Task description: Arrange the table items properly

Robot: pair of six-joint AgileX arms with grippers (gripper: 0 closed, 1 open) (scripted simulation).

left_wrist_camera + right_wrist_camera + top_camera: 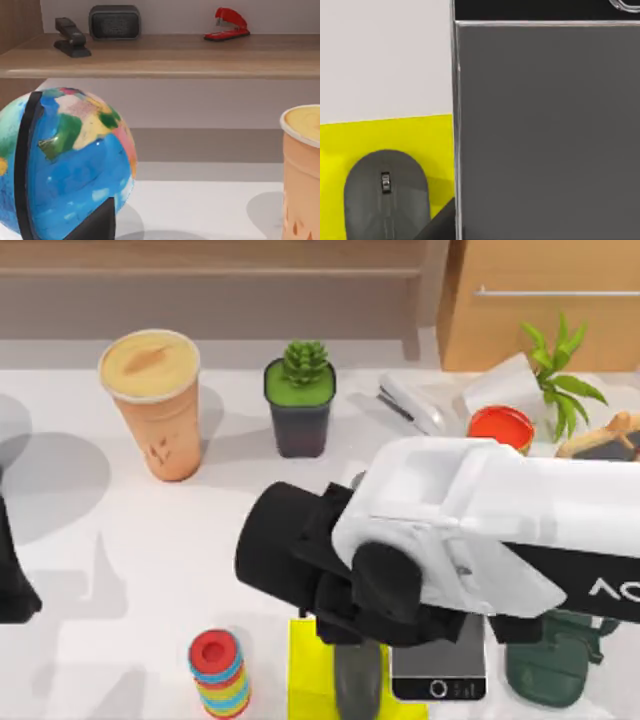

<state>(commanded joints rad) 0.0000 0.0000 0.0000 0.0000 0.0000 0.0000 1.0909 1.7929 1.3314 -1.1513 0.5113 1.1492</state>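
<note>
Right arm's hanging over the smartphone point(438, 672) at the table's front edge, just beside the mouse point(358, 680) on its yellow mat point(305, 680), can't tell its grip, so probably picking up the phone, leaving the cup point(153, 400) back-left.

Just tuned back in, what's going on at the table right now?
The right arm reaches across the near part of the table, its wrist over the smartphone and the computer mouse. The mouse sits on a yellow mat with the phone right beside it. The drink cup stands alone at the far left, next to a potted succulent. The left arm is parked at the left edge.
</note>
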